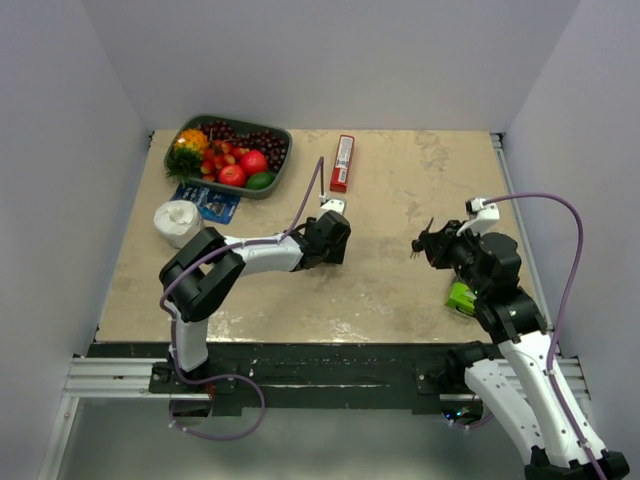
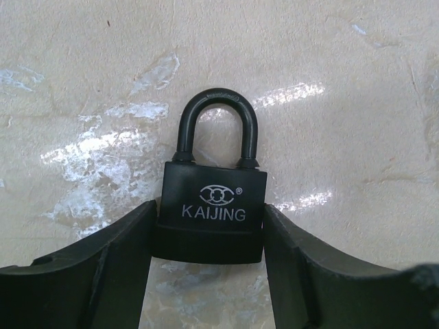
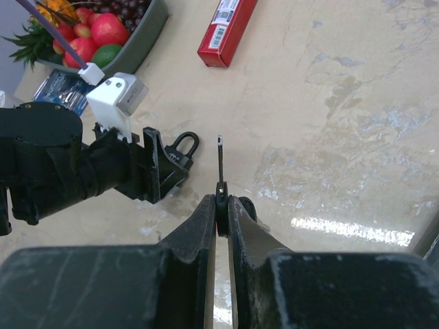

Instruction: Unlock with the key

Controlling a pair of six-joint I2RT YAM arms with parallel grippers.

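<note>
Marbled tabletop point(image 1: 400, 290) lies under both your arms. Your left gripper point(image 2: 209, 218) is clamped on the sides of the black padlock point(image 2: 214, 199), whose shackle is seated shut. Your right gripper point(image 3: 221, 205) pinches the key point(image 3: 220, 161) by its dark head, blade bare, to the padlock's right and apart from it. Both are gripped; lining up, inserting and turning are left. You can't see the keyhole.

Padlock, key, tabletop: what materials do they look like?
Padlock: matte black with a dull sheen and white printed logo; probably coated metal or a plastic jacket. Key: thin blade seen edge-on, looks metal; black head, likely plastic. Tabletop: beige marbled pattern, glossy glare; stone or laminate, can't tell.
</note>
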